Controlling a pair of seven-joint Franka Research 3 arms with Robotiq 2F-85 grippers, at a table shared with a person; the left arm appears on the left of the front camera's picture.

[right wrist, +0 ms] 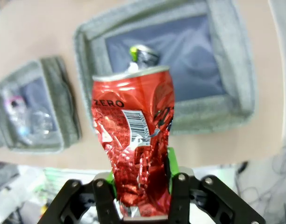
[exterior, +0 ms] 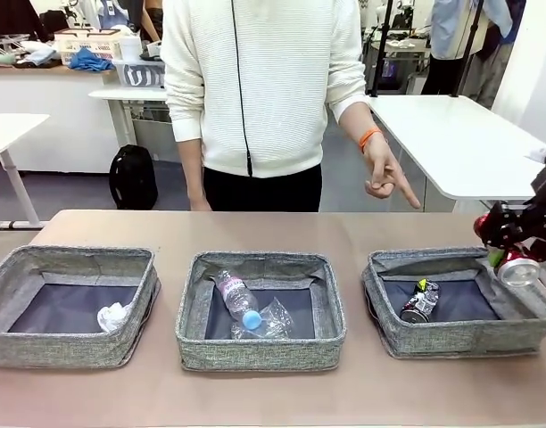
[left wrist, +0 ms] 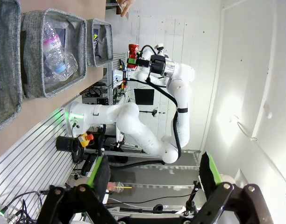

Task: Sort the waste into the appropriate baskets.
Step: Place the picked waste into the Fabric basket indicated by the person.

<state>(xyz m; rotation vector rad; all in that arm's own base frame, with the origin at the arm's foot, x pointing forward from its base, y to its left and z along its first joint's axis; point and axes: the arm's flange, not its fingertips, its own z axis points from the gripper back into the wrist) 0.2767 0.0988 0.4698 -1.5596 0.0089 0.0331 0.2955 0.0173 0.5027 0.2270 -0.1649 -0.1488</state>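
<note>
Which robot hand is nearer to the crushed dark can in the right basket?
Right. The right hand, gripping the crushed red can, hovers at the right basket holding the crushed dark can. The left hand is open, off the table's near edge.

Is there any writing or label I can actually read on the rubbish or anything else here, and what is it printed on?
"ZERO": white letters on the crushed red can held in the right gripper.
Barcode beside it on the same can: digits too small to read.
Pink label on the small plastic bottle in the middle basket: print too small to read.
Crushed dark can in the right basket: markings blurred, unreadable.
</note>
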